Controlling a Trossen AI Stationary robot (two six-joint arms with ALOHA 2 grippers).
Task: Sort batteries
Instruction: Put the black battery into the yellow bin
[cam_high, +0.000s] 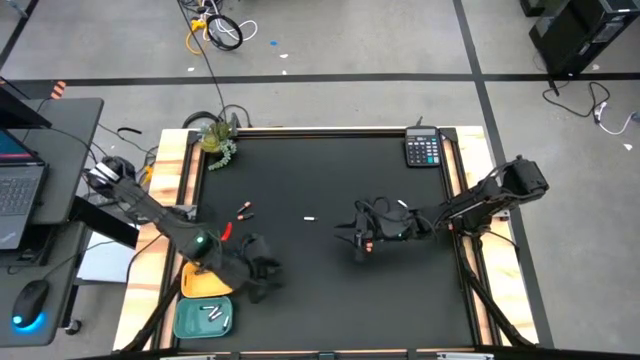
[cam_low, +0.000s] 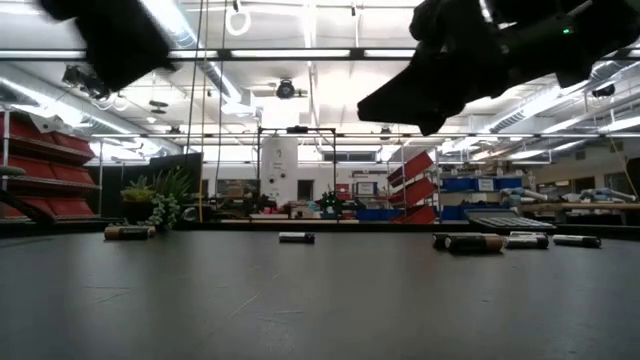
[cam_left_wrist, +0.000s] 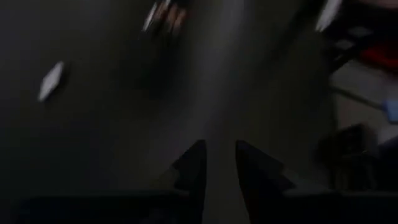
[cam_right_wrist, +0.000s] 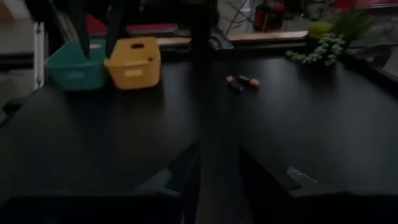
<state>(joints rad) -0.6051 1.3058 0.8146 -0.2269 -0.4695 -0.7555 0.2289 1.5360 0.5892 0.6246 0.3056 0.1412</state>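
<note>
Two dark batteries with copper ends lie on the black mat, also seen in the right wrist view. A white battery lies near the mat's middle. The low view shows several batteries lying flat on the mat. Three white batteries lie in the teal bin. My left gripper hovers by the near left corner, beside the bins. Its fingers stand a narrow gap apart with nothing between them. My right gripper hangs above the mat right of centre, open by a narrow gap and empty.
A yellow bin and a teal bin sit at the near left corner. A calculator lies at the far right corner, and a small plant stands at the far left corner. Wooden rails edge the mat.
</note>
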